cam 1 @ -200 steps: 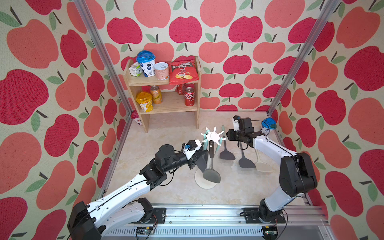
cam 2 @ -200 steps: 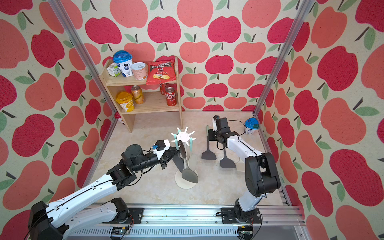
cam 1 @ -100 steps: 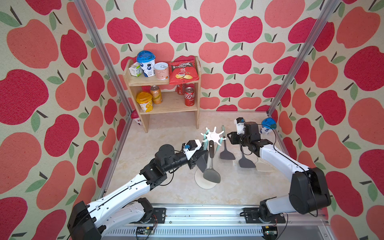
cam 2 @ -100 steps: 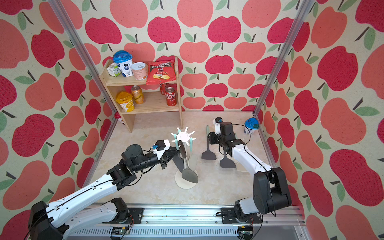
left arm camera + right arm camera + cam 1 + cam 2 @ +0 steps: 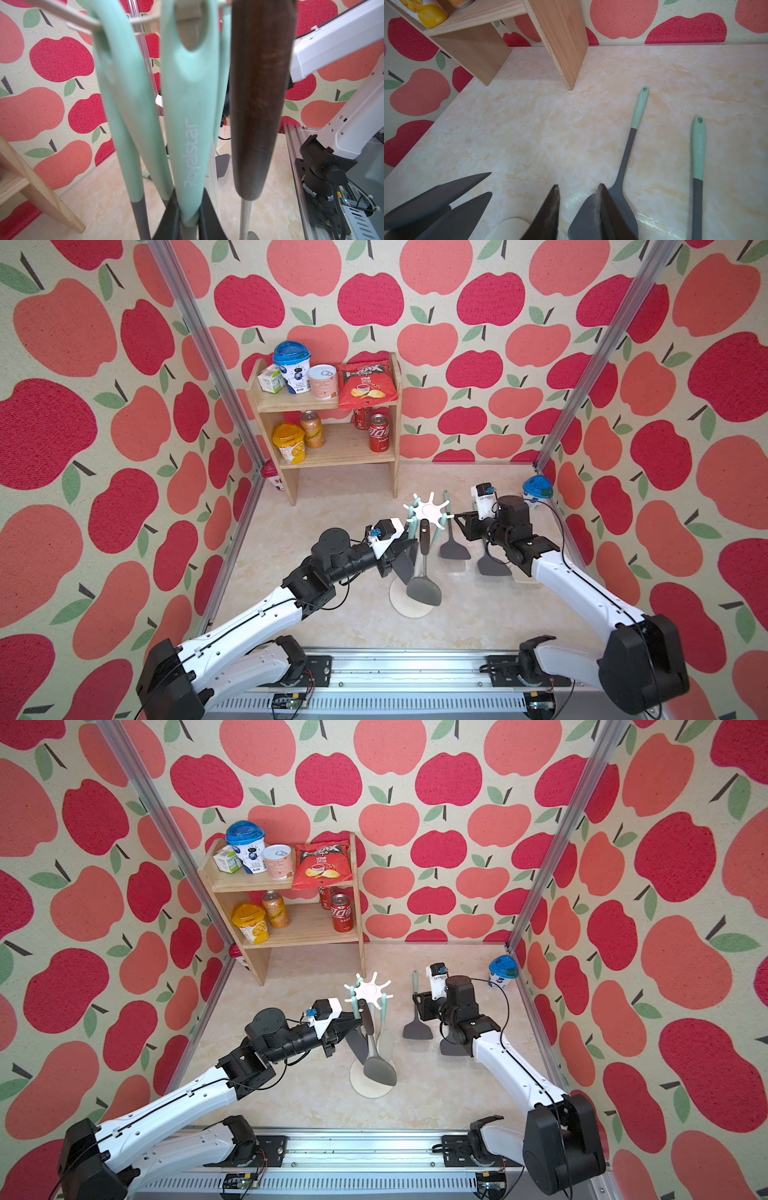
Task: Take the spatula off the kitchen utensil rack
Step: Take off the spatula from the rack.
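Right claw [image 5: 577, 188] has risen higher beside the rack [image 5: 430, 511], jaws apart and empty, while the nearer left claw [image 5: 188, 197] stays clamped on the spatula [image 5: 187, 104], hanging upright from a prong directly ahead.

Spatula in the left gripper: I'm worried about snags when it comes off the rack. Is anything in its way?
The spatula hangs close between another mint handle and a dark brown handle on the rack. Outward, toward the left gripper that clamps it, nothing visible blocks it.
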### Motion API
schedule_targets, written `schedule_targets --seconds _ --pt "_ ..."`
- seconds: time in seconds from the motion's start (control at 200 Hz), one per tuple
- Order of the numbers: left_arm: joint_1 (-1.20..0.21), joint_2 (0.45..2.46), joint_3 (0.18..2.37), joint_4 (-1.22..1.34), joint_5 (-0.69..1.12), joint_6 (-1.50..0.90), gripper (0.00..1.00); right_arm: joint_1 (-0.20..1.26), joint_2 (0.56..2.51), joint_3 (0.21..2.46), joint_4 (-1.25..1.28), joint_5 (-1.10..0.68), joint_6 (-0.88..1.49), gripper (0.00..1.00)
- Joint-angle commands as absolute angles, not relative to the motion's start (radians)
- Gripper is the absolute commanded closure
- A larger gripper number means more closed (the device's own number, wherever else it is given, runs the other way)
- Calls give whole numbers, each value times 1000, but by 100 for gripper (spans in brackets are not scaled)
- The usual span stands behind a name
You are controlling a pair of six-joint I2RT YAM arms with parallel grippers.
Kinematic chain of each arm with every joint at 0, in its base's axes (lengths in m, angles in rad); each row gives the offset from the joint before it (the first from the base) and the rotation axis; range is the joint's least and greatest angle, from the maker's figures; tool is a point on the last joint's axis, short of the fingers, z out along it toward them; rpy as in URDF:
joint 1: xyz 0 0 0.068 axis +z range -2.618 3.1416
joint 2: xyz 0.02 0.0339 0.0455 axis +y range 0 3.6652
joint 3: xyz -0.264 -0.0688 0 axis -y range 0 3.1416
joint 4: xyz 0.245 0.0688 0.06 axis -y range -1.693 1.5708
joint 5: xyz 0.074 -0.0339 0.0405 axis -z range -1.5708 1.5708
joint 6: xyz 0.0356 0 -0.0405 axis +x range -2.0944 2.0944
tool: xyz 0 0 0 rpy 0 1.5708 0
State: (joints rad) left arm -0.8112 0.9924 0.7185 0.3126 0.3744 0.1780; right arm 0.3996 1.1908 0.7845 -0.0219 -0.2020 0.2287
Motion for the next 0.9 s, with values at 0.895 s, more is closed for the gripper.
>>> schedule_targets --seconds 0.895 --pt "-804 1062 718 211 383 187 100 511 780 657 15 -430 167 57"
